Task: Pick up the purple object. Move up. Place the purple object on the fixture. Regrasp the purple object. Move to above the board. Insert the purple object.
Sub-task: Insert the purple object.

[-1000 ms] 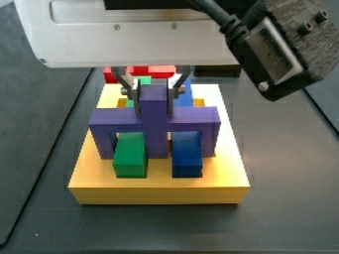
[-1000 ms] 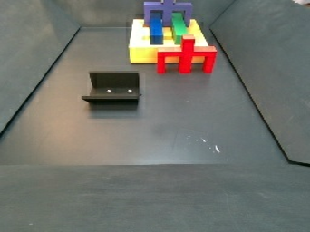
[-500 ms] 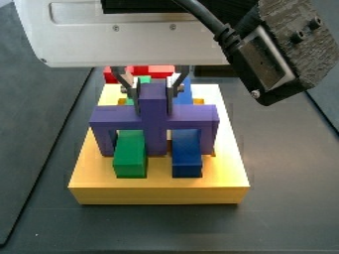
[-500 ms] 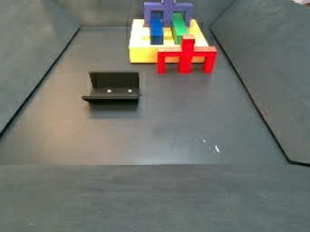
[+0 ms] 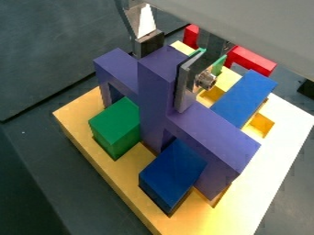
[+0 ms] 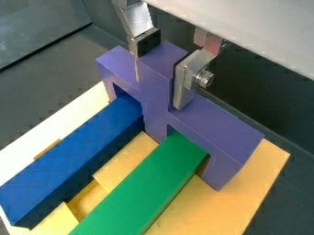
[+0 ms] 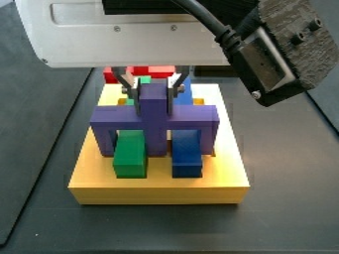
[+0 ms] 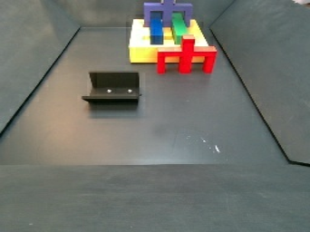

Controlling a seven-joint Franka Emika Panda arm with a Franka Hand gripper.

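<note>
The purple object (image 5: pixel 172 110) stood on the yellow board (image 7: pixel 159 184), straddling the green block (image 6: pixel 153 188) and blue block (image 6: pixel 73 161). The gripper (image 6: pixel 170 57) sat at its raised central stub, silver fingers (image 6: pixel 188 78) close against either side; whether they pressed it I could not tell. Matte, blocky and square-notched, it looked rigid, light and not slippery; that stub seemed the natural hold. The black fixture (image 8: pixel 112 88) sat well apart on the surface.

A dark grey floor (image 8: pixel 158 136) carries three things. The yellow board (image 8: pixel 143 53) lies at the far end, the red cross-shaped block (image 8: pixel 184 58) stands against its near edge, and the black fixture (image 8: pixel 112 89) sits apart at left. The gripper (image 7: pixel 151 77) is held above the board.
</note>
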